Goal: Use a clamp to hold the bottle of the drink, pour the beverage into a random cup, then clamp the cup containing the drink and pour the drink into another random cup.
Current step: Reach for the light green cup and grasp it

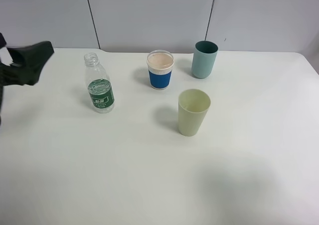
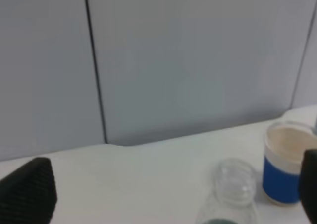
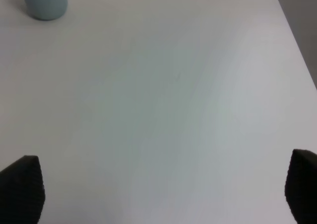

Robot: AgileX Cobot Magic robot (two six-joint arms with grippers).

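A clear uncapped bottle (image 1: 99, 85) with a green label stands upright on the white table (image 1: 99, 175), left of centre. My left gripper (image 1: 30, 60) hovers at the far left, apart from the bottle. In the left wrist view that gripper (image 2: 168, 194) is open, and the bottle's mouth (image 2: 233, 182) lies ahead beyond its fingertips (image 2: 29, 192). A white cup with a blue sleeve (image 1: 160, 69) holds a pale pinkish drink. A teal cup (image 1: 205, 59) and a pale green cup (image 1: 194, 112) stand to the right. My right gripper (image 3: 161, 189) is open over bare table.
Grey wall panels (image 1: 149, 16) rise behind the table's back edge. The teal cup (image 3: 44, 1) shows far off in the right wrist view, and the table's right edge (image 3: 297, 45) runs along one side. The blue-sleeved cup (image 2: 285, 164) stands just beyond the bottle in the left wrist view.
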